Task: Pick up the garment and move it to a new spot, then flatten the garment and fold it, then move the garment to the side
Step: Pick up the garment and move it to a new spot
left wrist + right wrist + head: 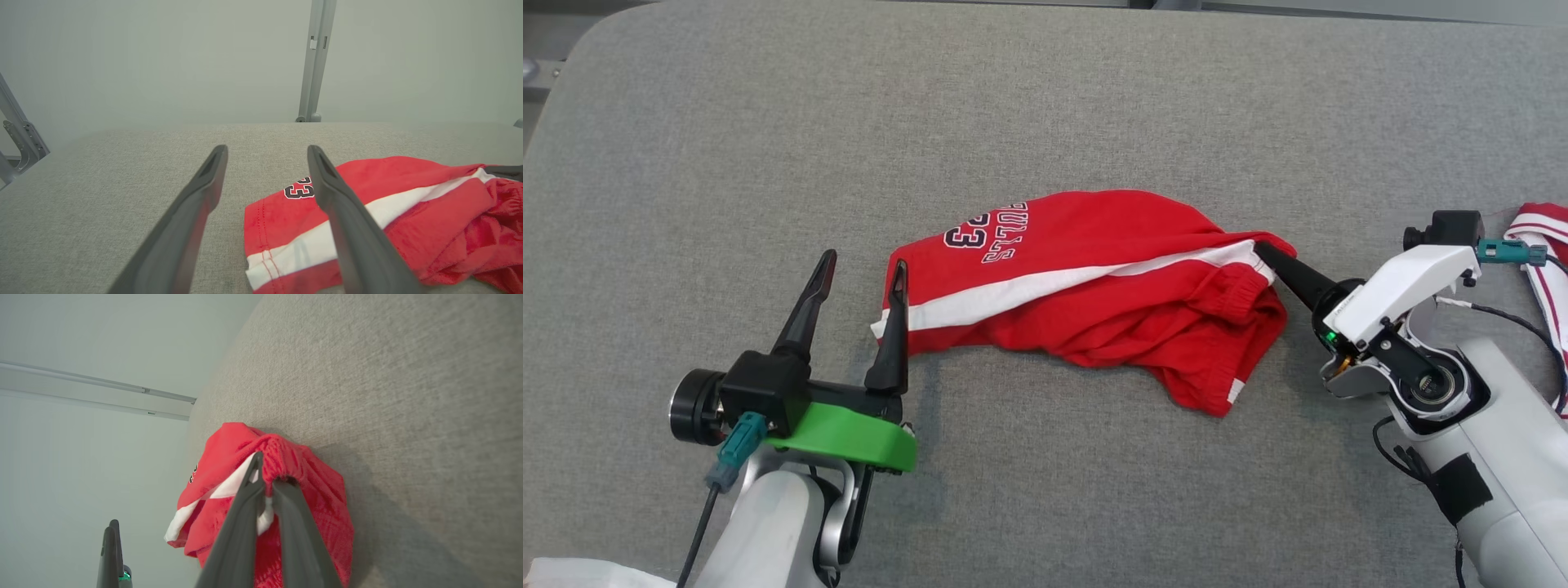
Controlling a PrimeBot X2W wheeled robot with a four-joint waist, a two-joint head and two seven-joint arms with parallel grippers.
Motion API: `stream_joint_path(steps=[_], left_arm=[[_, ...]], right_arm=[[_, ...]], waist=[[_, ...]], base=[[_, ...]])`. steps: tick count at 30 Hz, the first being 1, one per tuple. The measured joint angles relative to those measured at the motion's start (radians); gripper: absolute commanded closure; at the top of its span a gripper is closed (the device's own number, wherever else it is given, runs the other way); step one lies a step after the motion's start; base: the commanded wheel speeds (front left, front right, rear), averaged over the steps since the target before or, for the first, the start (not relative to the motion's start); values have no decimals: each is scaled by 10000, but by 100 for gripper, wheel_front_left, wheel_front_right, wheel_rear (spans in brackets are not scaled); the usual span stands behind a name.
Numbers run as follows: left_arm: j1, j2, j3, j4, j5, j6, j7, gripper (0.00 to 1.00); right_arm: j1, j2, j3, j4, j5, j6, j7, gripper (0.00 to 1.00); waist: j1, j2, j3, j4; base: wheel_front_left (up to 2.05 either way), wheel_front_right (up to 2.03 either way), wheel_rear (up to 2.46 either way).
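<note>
Plainly, the red basketball shorts (1111,229) (429,204) (318,490), with a white side stripe and a dark "23" print, lay crumpled near the middle of the grey fabric-covered table (1045,98) (122,163) (408,396), stretched between the two sets of fingers.

At the waistband end of the shorts, the right fingers (1294,278) (241,531) were pressed together on the cloth. They pinched the gathered red elastic edge and a bit of the white stripe between their tips. The fabric bunched up around that pinch and drooped away below it.

At the opposite, hem end of the shorts, the left fingers (892,327) (196,212) stood spread wide and held nothing. The finger nearer the shorts had its shaft across the hem corner where the white stripe ended. In the left wrist view it crossed in front of the stripe, but whether it touched the cloth could not be told. The other left finger stood over bare table, apart from the shorts.

Beyond the right arm from the shorts, a red-and-white striped cloth (1539,261) showed at the edge of the head view.
</note>
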Motion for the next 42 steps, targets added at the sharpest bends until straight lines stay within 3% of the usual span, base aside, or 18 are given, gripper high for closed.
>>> stream_joint_path(steps=[3,4,5,6,16,21,26,30,36,42], left_arm=[[-27,-2,-17,4,13,0,0,0],[-28,0,-10,10,13,2,0,0],[-28,0,-2,6,13,4,0,0],[-28,6,15,4,13,19,0,0],[42,144,150,-12,-6,153,-13,0],[175,267,253,-44,-40,238,6,0],[393,401,424,-173,-138,393,17,0],[566,541,614,-299,-226,525,31,0],[938,708,871,-483,-391,763,77,0],[1552,890,988,-746,-483,932,203,0]], right_arm=[[-209,54,113,414,-88,0,-4,100],[-232,82,117,456,-61,0,-25,93],[-242,94,127,447,-46,0,-35,35],[-244,58,198,422,-98,0,-69,0],[1211,-723,290,-746,25,0,-261,0],[2035,-1306,48,-1645,-594,-2,-1371,0],[2393,-1647,-723,-2171,-2326,0,-3737,0],[2383,-1802,-1480,-2142,-4763,0,-5035,0],[2400,-943,-2548,-2922,-8397,0,-5358,0],[3478,280,-3026,-3914,-10253,2,-4859,0]], waist=[[0,0,107,90],[0,0,138,106],[0,0,161,111],[0,0,172,99],[0,0,-115,-365],[-1,0,-379,-694],[-1,0,-648,-1013],[-1,0,-864,-1228],[-1,0,-1251,-1403],[-1,0,-1739,-1510]], base=[[0,0,0],[0,0,0],[0,0,0],[0,0,0],[0,0,0],[0,0,0],[0,0,0],[0,0,0],[0,0,0],[0,0,0]])
